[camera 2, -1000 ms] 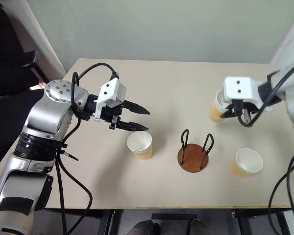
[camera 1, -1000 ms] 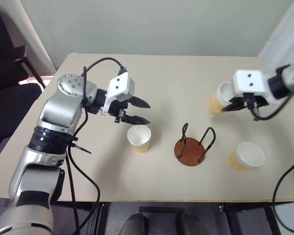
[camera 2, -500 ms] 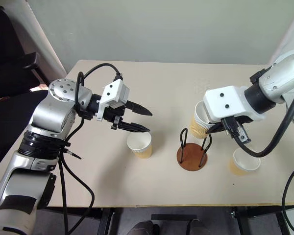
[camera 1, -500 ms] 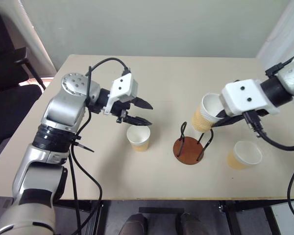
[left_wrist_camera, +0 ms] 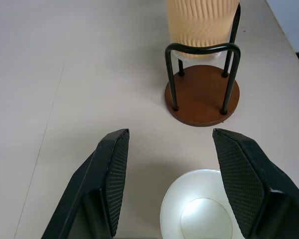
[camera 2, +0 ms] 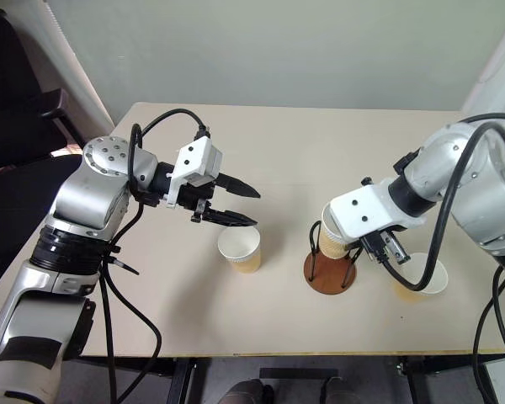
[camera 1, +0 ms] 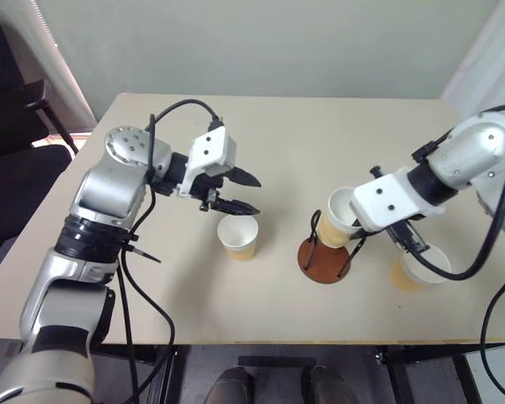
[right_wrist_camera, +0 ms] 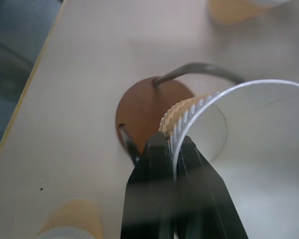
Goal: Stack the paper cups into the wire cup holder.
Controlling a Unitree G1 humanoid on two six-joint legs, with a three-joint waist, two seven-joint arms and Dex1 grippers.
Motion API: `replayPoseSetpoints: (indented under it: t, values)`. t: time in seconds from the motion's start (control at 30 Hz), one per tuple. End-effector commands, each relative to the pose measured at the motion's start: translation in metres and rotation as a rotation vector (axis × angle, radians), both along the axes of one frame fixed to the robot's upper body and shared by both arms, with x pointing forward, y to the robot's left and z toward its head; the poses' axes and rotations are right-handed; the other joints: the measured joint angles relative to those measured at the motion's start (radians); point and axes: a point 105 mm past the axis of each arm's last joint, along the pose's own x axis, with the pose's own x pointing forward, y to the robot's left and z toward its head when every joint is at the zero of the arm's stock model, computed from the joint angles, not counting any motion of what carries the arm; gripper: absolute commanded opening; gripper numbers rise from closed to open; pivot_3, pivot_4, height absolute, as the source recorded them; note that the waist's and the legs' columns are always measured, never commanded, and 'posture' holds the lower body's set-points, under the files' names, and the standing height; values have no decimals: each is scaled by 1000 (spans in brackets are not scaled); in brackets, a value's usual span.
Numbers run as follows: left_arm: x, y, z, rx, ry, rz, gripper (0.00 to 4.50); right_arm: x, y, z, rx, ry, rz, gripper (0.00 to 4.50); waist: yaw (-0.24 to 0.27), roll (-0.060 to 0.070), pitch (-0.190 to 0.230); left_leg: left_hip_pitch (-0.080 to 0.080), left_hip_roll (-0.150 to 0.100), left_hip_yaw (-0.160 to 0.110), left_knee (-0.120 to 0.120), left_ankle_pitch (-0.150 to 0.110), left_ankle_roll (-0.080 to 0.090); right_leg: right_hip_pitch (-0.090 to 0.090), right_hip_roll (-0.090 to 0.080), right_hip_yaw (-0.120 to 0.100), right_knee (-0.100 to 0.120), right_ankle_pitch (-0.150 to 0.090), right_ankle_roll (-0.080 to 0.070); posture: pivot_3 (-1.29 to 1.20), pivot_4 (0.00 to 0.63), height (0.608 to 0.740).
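The wire cup holder [camera 1: 324,261], a brown disc with black wire loops, stands at the table's front middle. My right gripper [right_wrist_camera: 172,143] is shut on the rim of a tan paper cup [camera 1: 339,219]. That cup hangs tilted, its lower end between the loops [left_wrist_camera: 202,50] just above the disc. A second paper cup [camera 1: 238,236] stands upright left of the holder. My left gripper [camera 1: 254,195] hovers open just above and behind it, with nothing between its fingers. A third cup [camera 1: 417,269] stands right of the holder, partly hidden by my right arm.
The beige table [camera 1: 278,135] has its front edge just in front of the holder and cups. A black chair [camera 1: 8,126] stands off the table's left side. Black cables [camera 1: 151,286] hang from both arms.
My right gripper has carried its cup from the table's right side down and left, lowering it between the holder's loops. The left arm and the other two cups have not moved.
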Motion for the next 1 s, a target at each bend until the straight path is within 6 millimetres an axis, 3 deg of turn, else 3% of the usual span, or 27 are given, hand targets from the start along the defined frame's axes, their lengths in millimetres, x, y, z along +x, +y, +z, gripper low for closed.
replayPoseSetpoints:
  t: [0.03,0.17,0.3,0.53,0.67,1.0]
  values:
    - [-4,6,6,24,-58,4,2871,2,0,3,-1,-32,4,992,-1,0,0,0,0,0,0,0,0,0,0,0,0,0,0,0,150,740]
    - [-10,12,8,31,-50,4,2871,9,4,11,93,-56,-35,2234,-1,0,0,0,0,0,0,0,0,0,0,0,0,0,0,0,150,740]
    - [-30,29,7,128,-13,-54,2871,17,-2,35,217,-65,-118,3619,-2,0,0,-1,0,0,0,0,0,-1,0,0,0,0,0,0,150,740]
    - [-49,57,6,275,-5,-51,2871,-14,5,82,603,161,-225,3619,-3,0,0,-1,0,0,-2,0,-1,-1,1,0,-1,-1,-3,0,150,740]
    - [-56,61,-1,338,16,-84,2871,-27,7,77,664,266,-267,3619,-3,-1,0,-1,0,-1,-3,0,-1,-1,1,0,-1,-2,-4,0,150,740]
    - [-37,47,-25,425,-61,-191,2871,-38,16,78,754,295,-281,3619,-3,-1,0,2,0,-1,-1,3,-3,-2,1,0,6,-2,-6,0,150,740]
